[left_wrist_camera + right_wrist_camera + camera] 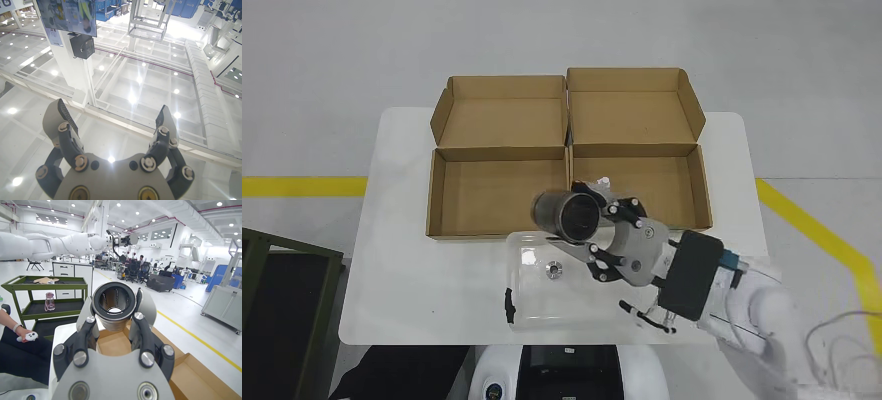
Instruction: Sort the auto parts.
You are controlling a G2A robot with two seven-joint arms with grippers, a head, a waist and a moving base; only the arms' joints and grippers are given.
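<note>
**Desk:** What is the right claw doing?

**Operator:** My right claw (592, 222) is clenched on a linear bearing (567, 212), one finger on each side of its steel barrel. From the right wrist view I look straight into the bearing (114, 306). It has a black ring around the mouth and rows of small balls running down the bore, and the claw (115, 313) pinches it just behind that ring.

**Desk:** Where is the bearing relative to the boxes?

**Operator:** From the top view it's held up off the bench (392, 250), lying on its side. It overlaps the near right corner of the left cardboard box (492, 195), close to the wall that box shares with the right cardboard box (642, 185). Both boxes sit side by side at the far half of the bench with their lids folded back.

**Desk:** What's nearer to you?

**Operator:** A clear plastic tray (542, 295) sits just in front of the boxes, partly under my right wrist. One small round metal part (554, 268) lies inside it.

**Desk:** And the left arm?

**Operator:** My left claw (112, 113) is released, with its toothed fingers (64, 113) spread wide and nothing between them, and it points up at the ceiling. The right wrist view shows that arm raised well away from the bench, with the claw (130, 239) at its end.
</note>
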